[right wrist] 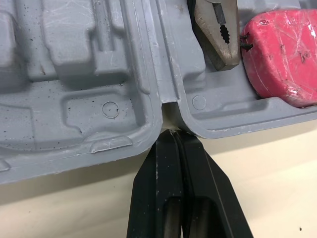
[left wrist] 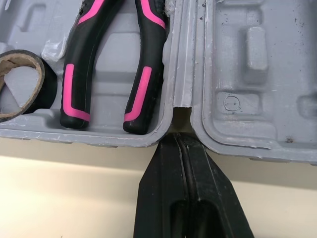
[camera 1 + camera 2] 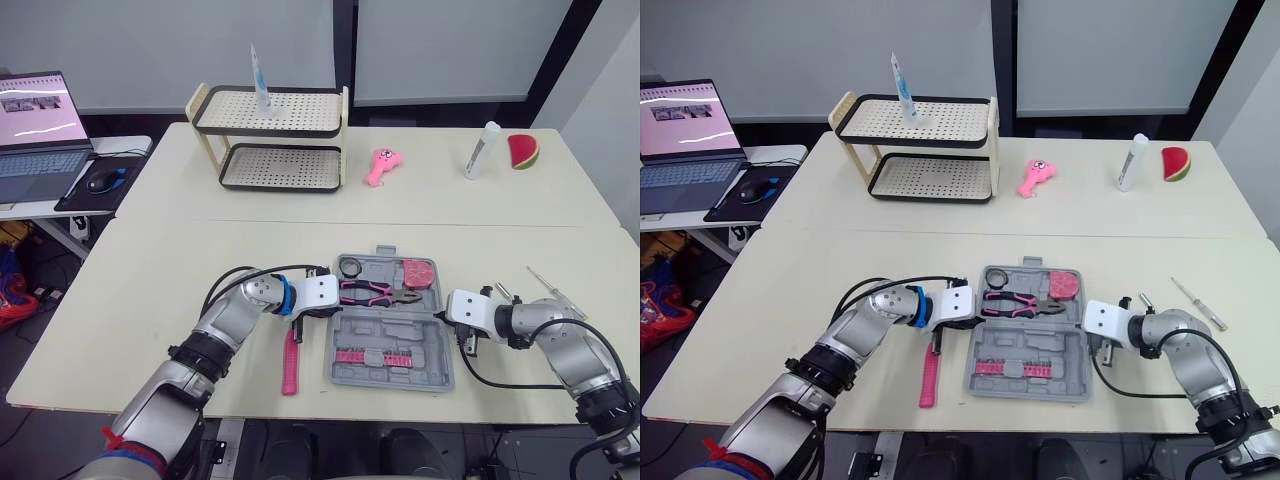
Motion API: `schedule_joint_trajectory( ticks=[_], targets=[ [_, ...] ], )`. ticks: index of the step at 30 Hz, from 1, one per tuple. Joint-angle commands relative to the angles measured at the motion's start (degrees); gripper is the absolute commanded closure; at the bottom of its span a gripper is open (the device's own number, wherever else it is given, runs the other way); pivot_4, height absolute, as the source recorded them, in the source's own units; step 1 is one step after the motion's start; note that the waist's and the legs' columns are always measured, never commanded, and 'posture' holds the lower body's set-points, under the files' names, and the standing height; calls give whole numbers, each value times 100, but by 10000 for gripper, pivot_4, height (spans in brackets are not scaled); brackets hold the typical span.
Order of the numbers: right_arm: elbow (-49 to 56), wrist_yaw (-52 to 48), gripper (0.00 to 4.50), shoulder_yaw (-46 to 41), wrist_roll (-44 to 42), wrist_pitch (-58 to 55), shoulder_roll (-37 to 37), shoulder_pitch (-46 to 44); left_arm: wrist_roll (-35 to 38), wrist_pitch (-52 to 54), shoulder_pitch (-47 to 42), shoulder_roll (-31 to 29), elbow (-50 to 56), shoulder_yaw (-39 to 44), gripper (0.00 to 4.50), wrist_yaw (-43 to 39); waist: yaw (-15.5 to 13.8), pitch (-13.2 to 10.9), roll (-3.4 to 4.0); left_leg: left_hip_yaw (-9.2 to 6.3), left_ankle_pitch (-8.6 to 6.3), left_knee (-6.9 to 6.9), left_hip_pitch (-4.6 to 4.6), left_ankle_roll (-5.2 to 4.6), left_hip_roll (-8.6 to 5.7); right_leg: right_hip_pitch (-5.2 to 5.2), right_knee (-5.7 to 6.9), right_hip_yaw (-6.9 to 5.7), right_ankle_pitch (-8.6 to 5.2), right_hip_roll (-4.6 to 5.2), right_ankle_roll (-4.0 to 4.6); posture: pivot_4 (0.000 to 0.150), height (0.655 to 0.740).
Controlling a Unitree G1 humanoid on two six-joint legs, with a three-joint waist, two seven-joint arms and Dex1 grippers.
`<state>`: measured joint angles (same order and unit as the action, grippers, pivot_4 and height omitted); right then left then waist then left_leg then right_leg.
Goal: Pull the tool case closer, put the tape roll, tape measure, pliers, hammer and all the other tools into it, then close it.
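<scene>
The grey tool case (image 3: 392, 340) lies open near the table's front edge. Its far half holds a black tape roll (image 3: 350, 266), pink-handled pliers (image 3: 372, 292) and a pink tape measure (image 3: 419, 272). The near half carries a row of pink bits (image 3: 360, 356). A pink-handled hammer (image 3: 291, 362) rests on the table just left of the case. A screwdriver (image 3: 556, 291) lies to the right. My left gripper (image 2: 182, 140) is shut, tips at the hinge notch on the case's left side. My right gripper (image 1: 172, 133) is shut at the right-side hinge notch.
At the back stand a two-tier rack (image 3: 270, 140), a pink toy (image 3: 382, 166), a white tube (image 3: 481, 150) and a watermelon slice (image 3: 523, 151). A laptop (image 3: 38, 130) and mouse (image 3: 101, 181) sit on a side desk to the left.
</scene>
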<state>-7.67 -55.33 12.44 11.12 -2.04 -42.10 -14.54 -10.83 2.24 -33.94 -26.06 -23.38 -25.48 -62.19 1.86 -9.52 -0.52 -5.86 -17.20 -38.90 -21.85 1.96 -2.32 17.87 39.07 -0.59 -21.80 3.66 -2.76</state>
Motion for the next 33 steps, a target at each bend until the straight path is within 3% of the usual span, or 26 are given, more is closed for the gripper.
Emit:
schedule_joint_trajectory(
  ticks=[1,21,33],
  targets=[
    [266,-8,44830,29,-116,115,71,-61,-3,109,96,-4,138,-74,45000,-132,0,0,0,0,0,0,0,0,0,0,0,0,0,0,0,1500,7400],
    [197,38,44830,-86,-128,116,-89,33,-82,161,73,17,169,-167,45000,-261,-23,1,1,0,0,0,-1,0,-4,-3,-2,-2,0,4,0,1500,7400],
    [-288,85,44830,-227,-195,403,-399,-102,33,76,-321,-168,-439,77,45000,-355,-4,1,1,3,0,0,-1,0,-2,0,-1,-1,0,3,0,1500,7400]
  ],
)
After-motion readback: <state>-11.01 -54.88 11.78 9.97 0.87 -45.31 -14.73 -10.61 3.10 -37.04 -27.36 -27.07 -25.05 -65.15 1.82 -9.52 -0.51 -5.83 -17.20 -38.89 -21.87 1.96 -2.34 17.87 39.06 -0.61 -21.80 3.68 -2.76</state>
